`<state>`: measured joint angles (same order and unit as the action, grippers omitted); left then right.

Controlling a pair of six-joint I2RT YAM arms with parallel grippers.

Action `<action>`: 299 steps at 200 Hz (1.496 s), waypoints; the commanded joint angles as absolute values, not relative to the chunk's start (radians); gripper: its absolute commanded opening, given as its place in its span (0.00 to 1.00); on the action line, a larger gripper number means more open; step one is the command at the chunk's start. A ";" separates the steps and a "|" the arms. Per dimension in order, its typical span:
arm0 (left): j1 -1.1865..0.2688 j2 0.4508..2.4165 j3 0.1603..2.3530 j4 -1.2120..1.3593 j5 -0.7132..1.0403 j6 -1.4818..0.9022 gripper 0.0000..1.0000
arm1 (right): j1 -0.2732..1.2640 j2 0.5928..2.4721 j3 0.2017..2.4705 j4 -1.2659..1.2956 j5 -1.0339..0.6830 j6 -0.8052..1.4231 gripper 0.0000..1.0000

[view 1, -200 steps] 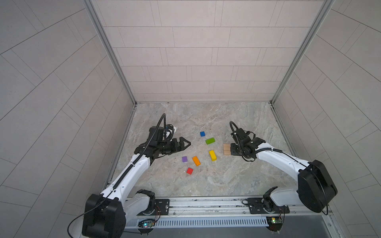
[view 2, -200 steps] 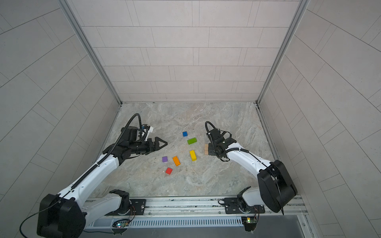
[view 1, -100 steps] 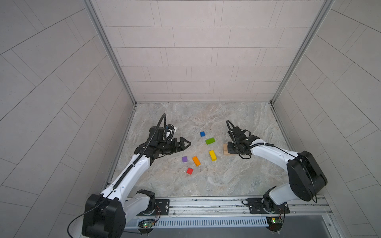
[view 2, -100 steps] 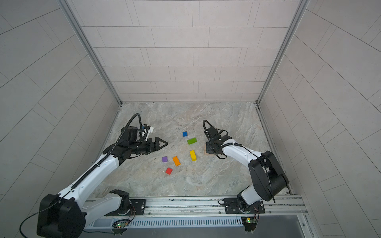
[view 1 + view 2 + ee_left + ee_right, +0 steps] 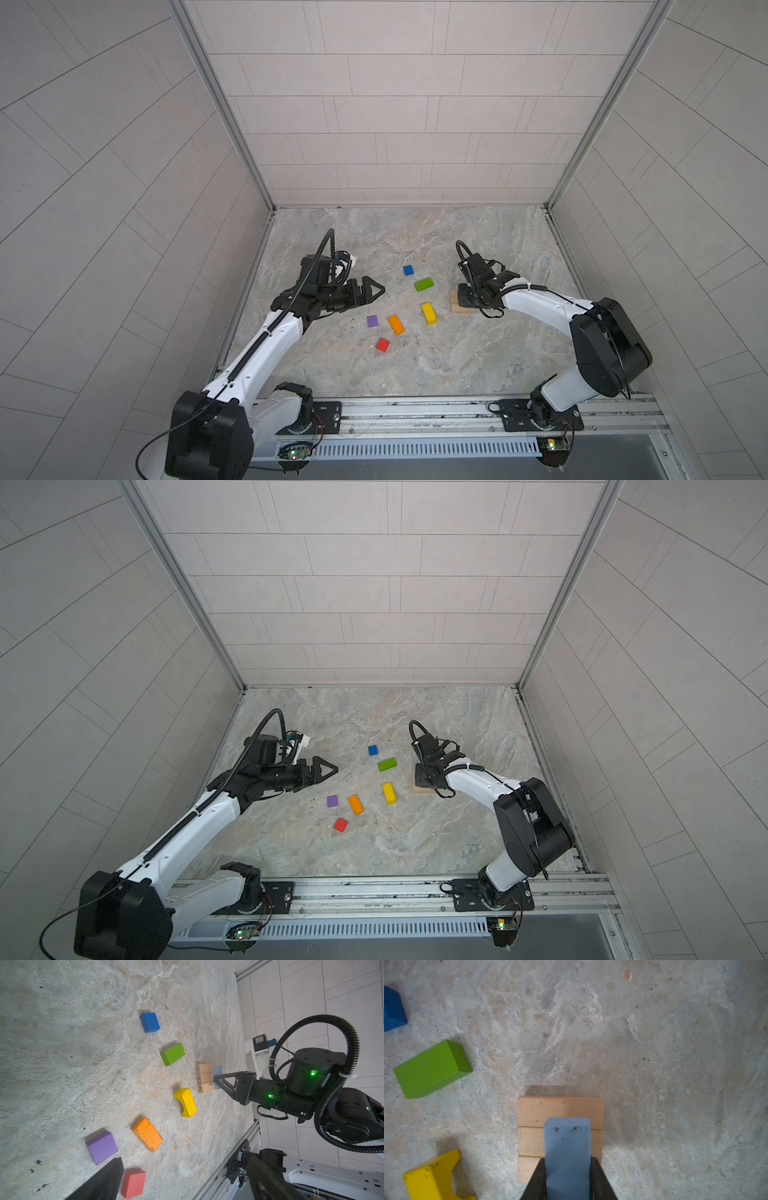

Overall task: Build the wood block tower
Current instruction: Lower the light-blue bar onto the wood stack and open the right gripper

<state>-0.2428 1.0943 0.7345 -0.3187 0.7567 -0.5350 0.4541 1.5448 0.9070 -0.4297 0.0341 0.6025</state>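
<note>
Three plain tan bars (image 5: 560,1111) lie side by side as a flat base on the marble floor, right of centre in both top views (image 5: 456,306) (image 5: 419,788). My right gripper (image 5: 568,1167) is shut on a light-blue bar (image 5: 568,1142) and holds it crosswise over those tan bars; whether it touches them I cannot tell. Loose on the floor are a dark-blue cube (image 5: 408,270), a green bar (image 5: 423,284), a yellow bar (image 5: 429,313), an orange bar (image 5: 395,324), a purple cube (image 5: 372,321) and a red cube (image 5: 382,345). My left gripper (image 5: 374,291) hovers open and empty, left of them.
Tiled walls close in the floor at the back and on both sides. The metal rail (image 5: 415,415) with both arm bases runs along the front edge. The right arm's elbow (image 5: 606,349) stands high near the front right corner.
The right gripper has moved a little left with the light-blue bar and now sits over the tan bars; its elbow has swung toward the back. The left arm has not moved.
</note>
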 commanded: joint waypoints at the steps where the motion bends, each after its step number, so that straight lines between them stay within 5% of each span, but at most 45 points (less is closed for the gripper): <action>1: -0.245 1.089 0.737 -0.307 0.764 -0.535 1.00 | 0.448 1.551 0.911 -0.430 0.052 0.612 0.23; 299: -0.245 1.077 0.736 -0.307 0.761 -0.534 1.00 | 0.448 1.592 0.888 -0.400 0.078 0.676 0.29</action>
<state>-0.2428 1.0931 0.7345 -0.3187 0.7570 -0.5350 0.4507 1.5829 0.8970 -0.3908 0.0532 0.6666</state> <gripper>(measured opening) 0.998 0.286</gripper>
